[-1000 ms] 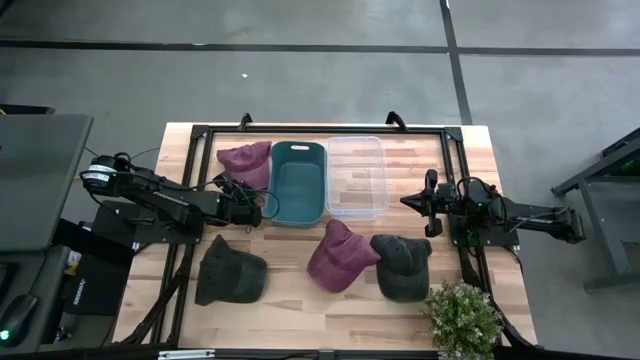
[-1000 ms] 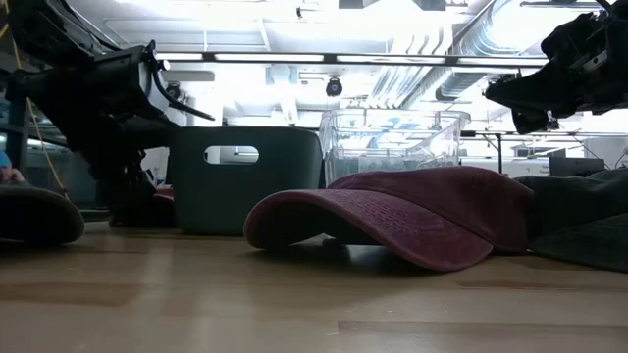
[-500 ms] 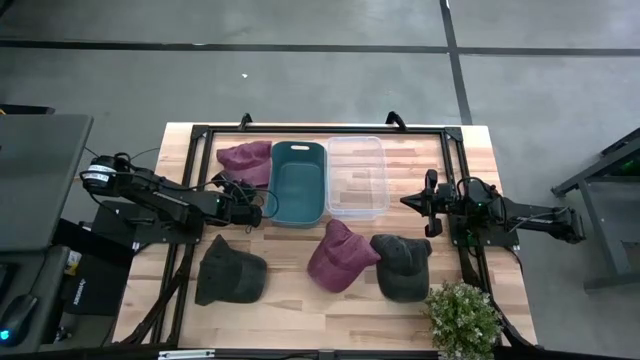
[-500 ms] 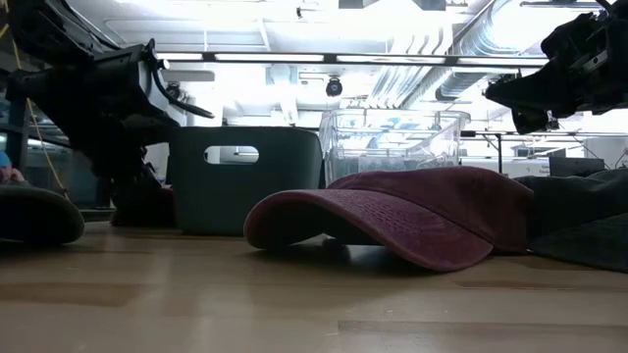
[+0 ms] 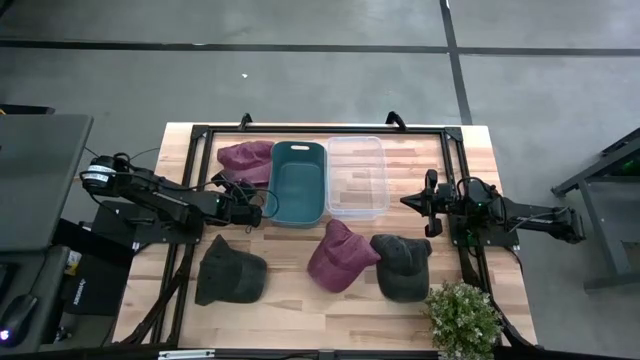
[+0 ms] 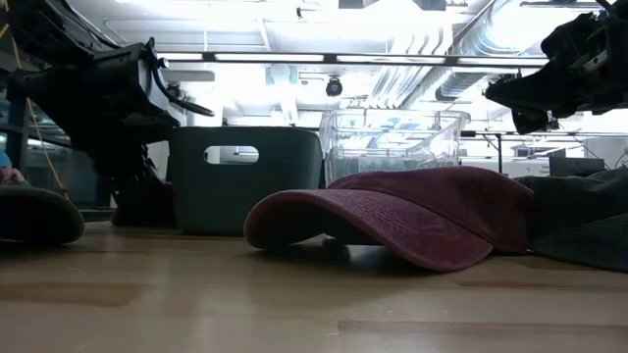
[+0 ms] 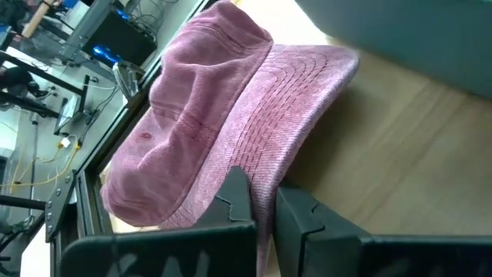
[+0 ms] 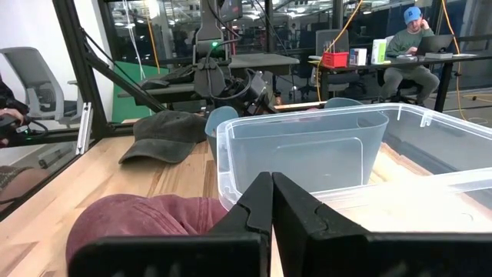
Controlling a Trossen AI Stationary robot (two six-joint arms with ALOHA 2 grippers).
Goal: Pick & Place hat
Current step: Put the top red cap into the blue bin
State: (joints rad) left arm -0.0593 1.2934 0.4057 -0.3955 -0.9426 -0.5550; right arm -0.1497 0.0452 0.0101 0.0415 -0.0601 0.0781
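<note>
A maroon hat (image 7: 207,115) lies on the table at the far left, next to the teal bin (image 5: 298,183); it shows in the high view as the maroon hat (image 5: 245,158). My left gripper (image 7: 265,211) is shut on its brim, and in the high view that left gripper (image 5: 242,193) sits at the hat's near edge. Over the table's right side my right gripper (image 8: 270,201) hangs level, shut and with nothing in it, facing the clear bin (image 8: 307,158). My left gripper pinches the edge of the maroon hat's brim (image 7: 265,181) between its two fingers (image 7: 234,196). The fingers slant down at it from the table's near left. The hat still lies on the table, crown and brim down.
A clear bin (image 5: 357,177) stands beside the teal one. A second maroon hat (image 5: 342,255), a dark grey hat (image 5: 403,266) and a dark hat (image 5: 230,276) lie nearer the front edge. A potted plant (image 5: 462,318) sits at the near right corner.
In the low view my left gripper's fingers have closed together at the maroon hat beside the teal bin. The arm itself has stayed where it was, and the hat has not left the table.
</note>
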